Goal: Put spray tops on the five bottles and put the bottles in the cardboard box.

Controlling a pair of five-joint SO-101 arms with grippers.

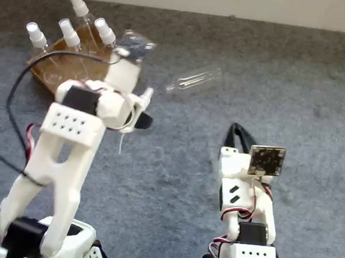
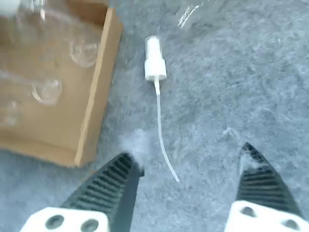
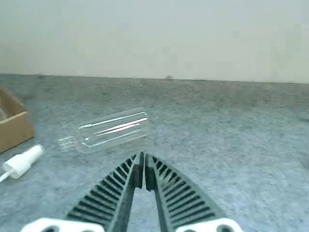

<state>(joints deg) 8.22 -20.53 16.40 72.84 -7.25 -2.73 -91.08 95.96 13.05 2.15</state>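
A cardboard box (image 1: 42, 69) at the far left holds several clear bottles (image 1: 78, 33) with white spray tops fitted. One clear bottle (image 1: 195, 79) without a top lies on its side on the grey carpet right of the box. A loose white spray top (image 2: 155, 63) with a long dip tube lies on the carpet between box and bottle. My left gripper (image 2: 188, 159) hangs open just above the tube's end, next to the box's wall (image 2: 96, 96). My right gripper (image 3: 144, 169) is shut and empty, near the front, pointing at the lying bottle (image 3: 111, 129).
Grey carpet covers the table, with open room right of the lying bottle and around my right gripper (image 1: 238, 135). A pale wall runs along the far edge. A black cable (image 1: 18, 91) trails from the left arm near the box.
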